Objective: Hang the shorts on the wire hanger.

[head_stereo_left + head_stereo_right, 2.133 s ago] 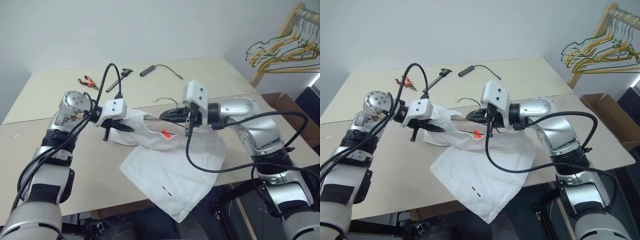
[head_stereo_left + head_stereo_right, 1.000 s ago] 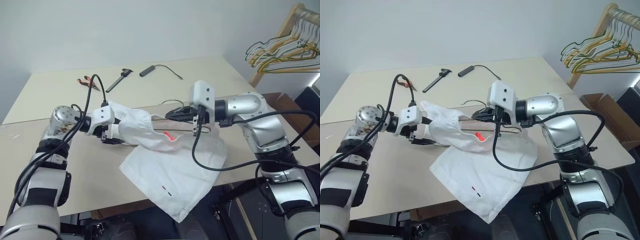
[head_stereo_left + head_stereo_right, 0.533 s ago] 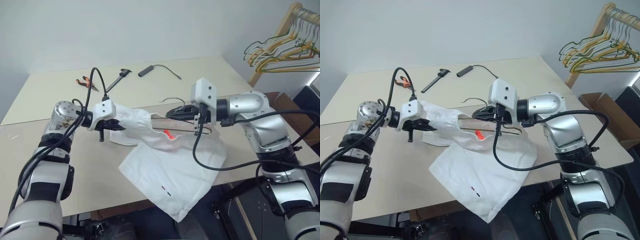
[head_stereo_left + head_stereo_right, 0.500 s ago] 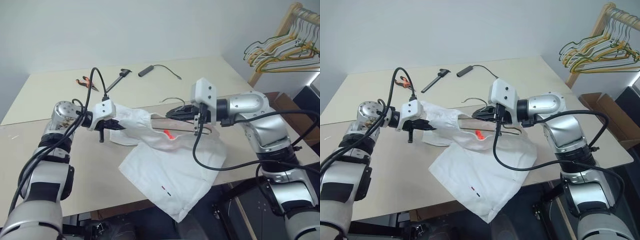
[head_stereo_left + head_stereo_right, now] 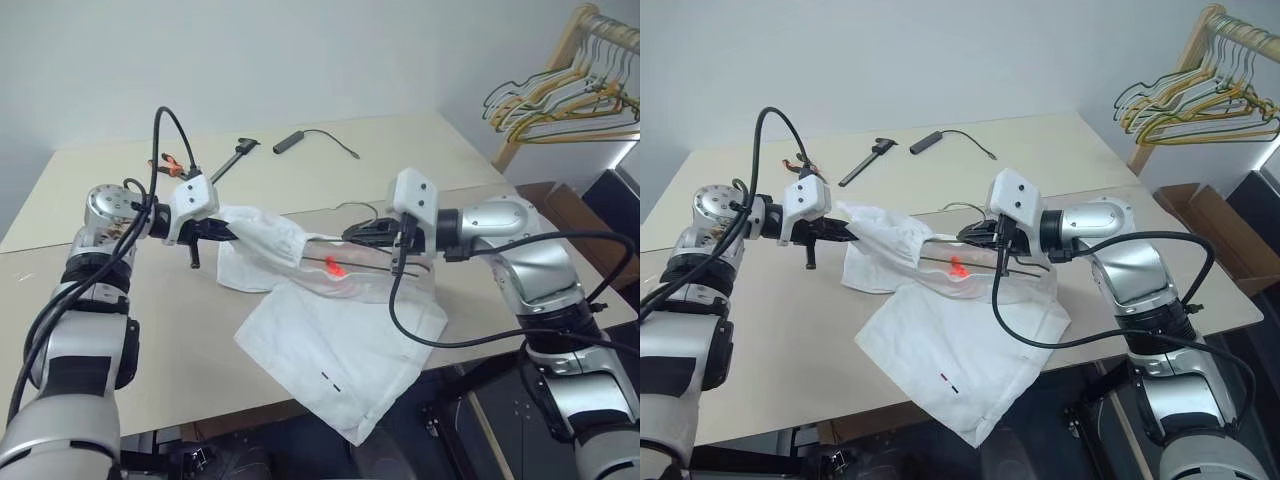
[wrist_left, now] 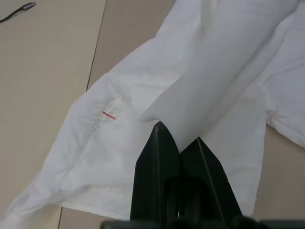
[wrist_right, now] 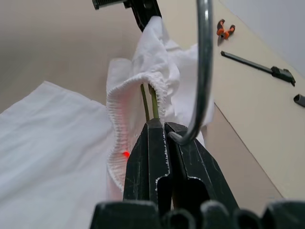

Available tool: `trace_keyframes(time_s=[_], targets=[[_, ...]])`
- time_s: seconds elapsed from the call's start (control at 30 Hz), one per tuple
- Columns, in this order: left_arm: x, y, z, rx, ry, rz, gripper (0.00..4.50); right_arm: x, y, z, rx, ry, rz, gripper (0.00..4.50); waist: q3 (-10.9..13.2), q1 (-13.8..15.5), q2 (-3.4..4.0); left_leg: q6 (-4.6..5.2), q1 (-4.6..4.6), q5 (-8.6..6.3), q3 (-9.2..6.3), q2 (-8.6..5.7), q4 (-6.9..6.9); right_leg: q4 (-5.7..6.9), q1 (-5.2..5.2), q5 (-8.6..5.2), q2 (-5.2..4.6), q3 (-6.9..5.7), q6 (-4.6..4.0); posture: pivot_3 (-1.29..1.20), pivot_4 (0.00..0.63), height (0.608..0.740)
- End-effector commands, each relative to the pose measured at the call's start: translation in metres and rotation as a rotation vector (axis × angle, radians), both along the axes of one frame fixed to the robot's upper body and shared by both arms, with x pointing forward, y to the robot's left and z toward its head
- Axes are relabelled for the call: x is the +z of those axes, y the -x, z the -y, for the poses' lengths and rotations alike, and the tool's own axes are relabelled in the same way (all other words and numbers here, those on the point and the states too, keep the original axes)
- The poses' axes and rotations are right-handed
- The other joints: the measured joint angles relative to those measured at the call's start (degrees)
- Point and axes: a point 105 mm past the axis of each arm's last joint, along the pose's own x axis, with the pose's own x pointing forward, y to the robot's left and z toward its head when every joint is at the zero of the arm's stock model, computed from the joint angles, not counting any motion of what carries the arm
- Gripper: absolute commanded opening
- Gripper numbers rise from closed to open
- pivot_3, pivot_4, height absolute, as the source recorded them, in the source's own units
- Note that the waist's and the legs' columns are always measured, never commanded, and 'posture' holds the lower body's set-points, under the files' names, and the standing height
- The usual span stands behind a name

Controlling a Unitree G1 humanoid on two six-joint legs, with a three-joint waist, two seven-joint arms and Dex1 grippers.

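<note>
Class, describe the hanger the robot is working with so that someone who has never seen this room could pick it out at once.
Start at the long beige table and find the white fabric shorts draped over its near edge. The thin grey metal wire hanger runs into their gathered waistband, its hooked neck pinched in the robot's right hand. Unlike the bunch of yellow and grey hangers on the wooden rack, it is single.

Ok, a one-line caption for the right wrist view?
Right hand shut on thin grey wire hanger, threaded into gathered waistband of white fabric shorts.
</note>
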Motion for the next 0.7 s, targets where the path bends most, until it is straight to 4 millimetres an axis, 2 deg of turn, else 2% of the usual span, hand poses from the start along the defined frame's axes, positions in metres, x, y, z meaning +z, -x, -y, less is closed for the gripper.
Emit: trace_keyframes(time_s=[0.03,0.17,0.3,0.47,0.57,0.7], targets=[[0.021,-0.004,-0.005,0.033,0.034,0.068,0.02,0.014,0.004,0.007,-0.036,-0.050,0.037,0.00,0.0,0.0,0.00,0.00,0.00,0.00,0.00,0.00,0.00,0.00,0.00,0.00,0.00,0.00,0.00,-0.15,0.048,0.740],[0.023,-0.004,-0.004,0.031,0.042,0.065,0.02,0.006,0.008,0.008,-0.054,-0.058,0.031,0.00,0.0,0.0,0.00,0.00,-0.01,0.00,-0.01,0.00,0.00,-0.01,0.01,0.00,0.00,-0.01,0.00,-0.16,0.051,0.740],[0.024,-0.004,0.000,0.018,0.050,0.062,0.02,-0.005,0.009,-0.002,-0.074,-0.049,0.059,0.00,0.0,-0.1,0.00,0.00,-0.01,0.00,-0.01,0.00,0.00,0.00,0.00,0.00,0.00,0.00,0.00,-0.16,0.051,0.740],[0.027,-0.004,0.004,-0.001,0.052,0.060,0.02,-0.012,-0.002,-0.016,-0.140,-0.078,0.112,0.00,0.0,-0.2,0.00,0.00,0.03,0.00,-0.02,0.00,-0.01,0.06,0.00,0.00,0.02,0.00,0.00,-0.16,0.050,0.740],[0.029,-0.003,0.003,-0.005,0.049,0.060,0.02,-0.014,-0.010,-0.013,-0.186,-0.080,0.132,0.00,0.0,-0.1,0.00,0.00,0.01,0.00,-0.01,-0.01,0.00,0.03,0.00,0.00,0.00,0.00,0.00,-0.15,0.050,0.740],[0.030,-0.002,-0.001,0.004,0.042,0.061,0.02,-0.016,-0.007,-0.004,-0.182,-0.071,0.130,0.00,0.0,0.0,0.00,0.00,-0.01,0.00,-0.02,-0.01,-0.02,0.01,-0.01,0.00,0.00,-0.01,0.00,-0.14,0.048,0.740]])
